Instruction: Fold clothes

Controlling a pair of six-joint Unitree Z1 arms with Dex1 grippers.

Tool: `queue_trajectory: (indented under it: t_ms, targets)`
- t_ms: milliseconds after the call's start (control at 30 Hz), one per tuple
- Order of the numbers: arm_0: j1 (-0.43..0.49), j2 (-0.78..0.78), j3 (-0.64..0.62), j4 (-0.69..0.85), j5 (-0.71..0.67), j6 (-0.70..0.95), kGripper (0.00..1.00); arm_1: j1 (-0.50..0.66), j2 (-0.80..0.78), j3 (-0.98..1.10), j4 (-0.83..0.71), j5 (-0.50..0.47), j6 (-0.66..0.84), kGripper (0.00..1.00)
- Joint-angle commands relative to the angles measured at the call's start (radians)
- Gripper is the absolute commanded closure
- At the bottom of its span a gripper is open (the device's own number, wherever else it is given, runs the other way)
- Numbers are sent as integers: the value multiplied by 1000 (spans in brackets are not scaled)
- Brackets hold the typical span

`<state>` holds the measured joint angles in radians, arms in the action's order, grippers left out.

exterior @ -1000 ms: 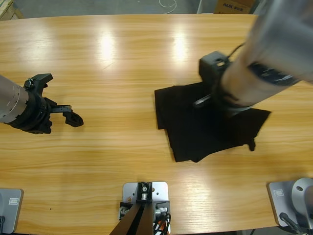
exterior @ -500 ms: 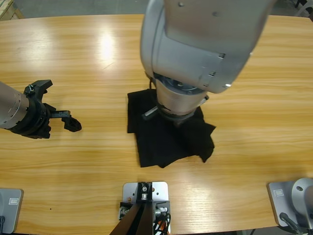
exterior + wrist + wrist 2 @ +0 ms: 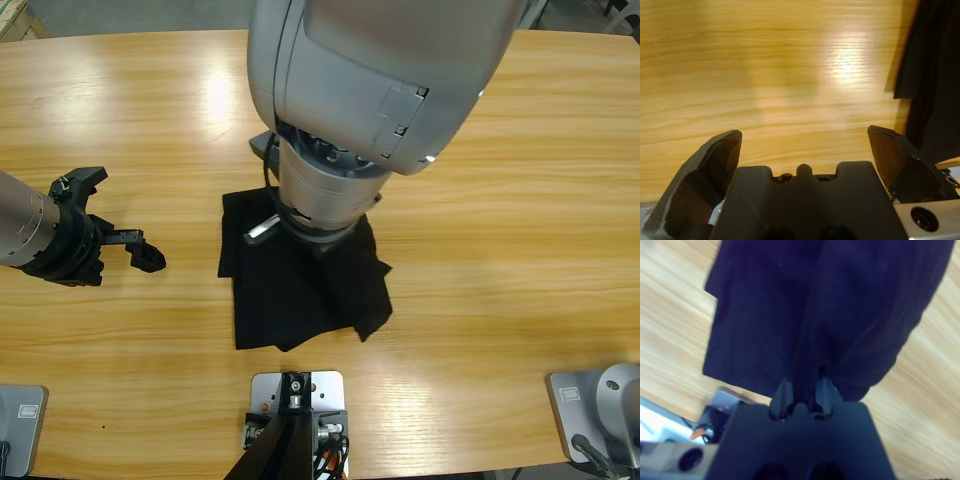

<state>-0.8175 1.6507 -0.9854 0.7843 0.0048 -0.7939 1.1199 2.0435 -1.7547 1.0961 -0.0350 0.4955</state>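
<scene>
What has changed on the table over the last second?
The right arm has swung left across the table, dragging the shirt with it from the right side to the middle. Its jaws are shut on a pinch of the fabric in the right wrist view, at the right gripper. The left gripper stayed put at the left, jaws open and empty.

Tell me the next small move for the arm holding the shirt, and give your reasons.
Probably carry it further left. The right gripper is pinched shut on a bunch of the black polo shirt, which hangs from it over the table near the middle. The left gripper waits open beside it, holding nothing.
</scene>
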Motion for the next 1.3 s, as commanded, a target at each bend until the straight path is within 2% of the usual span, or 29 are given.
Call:
queue_trajectory:
  t_ms: [33,133,333,433,500,633,700,800,900,967,1133,1300]
  targets:
    - [-6,-18,41,-23,13,-4,18,24,-20,4,-142,130,-64,1000]
    - [-6,-19,47,-24,14,-4,18,26,-28,4,-173,157,-73,1000]
    - [-6,-15,51,-28,15,1,22,26,-38,7,-175,143,-63,1000]
    - [-14,10,58,-25,3,28,231,26,-39,9,-172,132,-59,1000]
    - [-59,20,51,-45,-10,110,280,26,-40,9,-171,129,-58,1000]
    - [-167,2,62,-178,-43,372,249,26,-34,10,-171,127,-58,1000]
    - [-175,-21,104,-272,-83,525,239,26,-34,12,-171,128,-59,1000]
    - [-175,-61,216,-488,-113,611,239,26,-36,23,-171,127,-58,1000]
    - [-175,-16,263,-599,-134,610,271,26,-39,34,-171,127,-57,1000]
    - [-175,24,309,-688,-142,567,435,26,-42,43,-171,129,-54,1000]
    - [-175,118,406,-906,-146,520,422,26,-50,64,-164,131,-49,1000]
    - [-167,182,411,-920,-115,476,415,26,-52,78,-163,132,-46,1000]
